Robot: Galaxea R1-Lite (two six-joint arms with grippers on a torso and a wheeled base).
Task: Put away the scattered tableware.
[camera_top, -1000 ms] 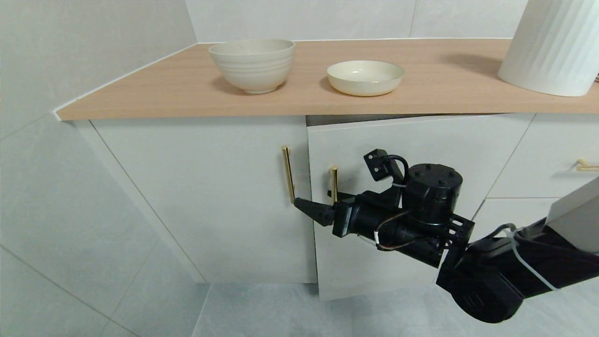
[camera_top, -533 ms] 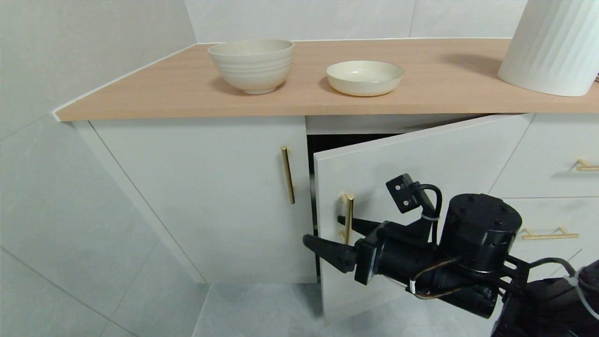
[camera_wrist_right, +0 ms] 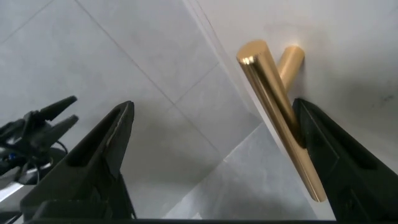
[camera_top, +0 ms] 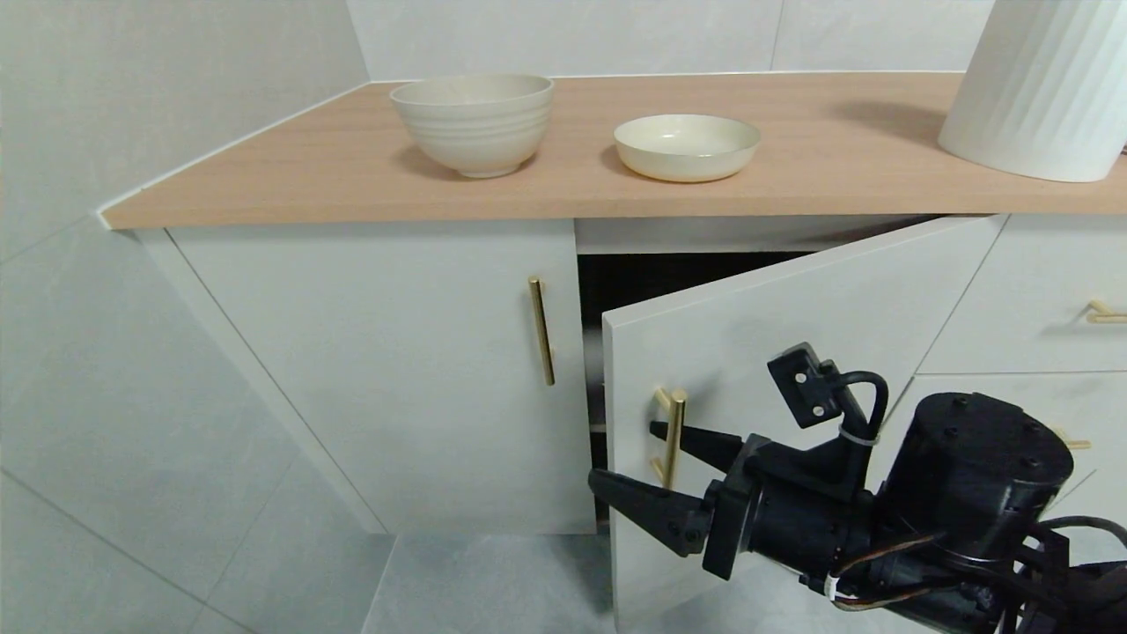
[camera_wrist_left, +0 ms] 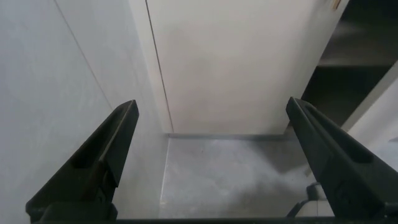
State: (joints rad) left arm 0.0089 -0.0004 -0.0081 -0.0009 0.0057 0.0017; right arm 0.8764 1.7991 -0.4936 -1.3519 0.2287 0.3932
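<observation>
Ajar cabinet door (camera_top: 792,326) partly blocks the narrow dark opening (camera_top: 669,269) behind it.

Black right hand (camera_top: 622,452) has 2 tapered fingers (camera_top: 647,509) (cabled).

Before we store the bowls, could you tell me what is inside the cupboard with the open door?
A dark opening shows above and beside the door, with nothing discernible in it. The door itself covers the rest of the interior.
</observation>
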